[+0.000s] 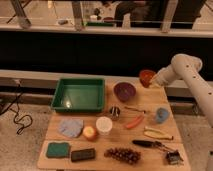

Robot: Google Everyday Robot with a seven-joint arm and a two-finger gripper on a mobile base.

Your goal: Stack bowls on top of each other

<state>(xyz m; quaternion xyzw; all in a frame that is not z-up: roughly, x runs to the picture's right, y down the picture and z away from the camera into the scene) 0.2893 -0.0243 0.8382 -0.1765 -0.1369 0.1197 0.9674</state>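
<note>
The dark purple bowl (124,91) sits on the wooden table (150,120) at its far middle. The smaller orange-red bowl (147,78) is held in the air above the table's far right edge, up and to the right of the purple bowl. My gripper (152,80) is at the end of the white arm coming in from the right and is shut on the orange-red bowl's rim. The two bowls are apart.
A green tray (80,94) stands at the far left. A white cup (104,125), a small metal cup (115,112), a small blue cup (162,115), a carrot (134,122), a banana (157,134), grapes (123,155), an apple (90,133), a cloth (70,127) and sponges lie nearer the front.
</note>
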